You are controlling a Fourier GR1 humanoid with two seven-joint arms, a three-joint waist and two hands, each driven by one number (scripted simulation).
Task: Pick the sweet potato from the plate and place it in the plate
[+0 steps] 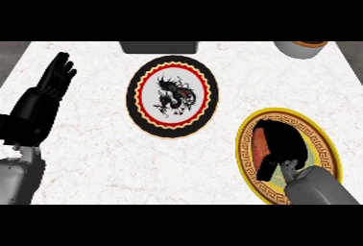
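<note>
Colours I log:
Counter (92, 144) white marble, faint veins; centre plate (135, 98) black rim, gold scallops, red ring, black dragon on white; right plate (245, 153) yellow, brown key-pattern band; sweet potato (261, 144) orange-red.

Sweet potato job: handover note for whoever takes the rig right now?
Left hand: open, resting at the view's left, holding nothing.
Right hand: over the gold-rimmed plate, fingers curled round the sweet potato.
Sweet potato: on the gold-rimmed plate, no lift evident.
Dragon plate: mid-counter, nothing on it.
Done: reach and grasp.
Left: lift, carry to the dragon plate, release.
</note>
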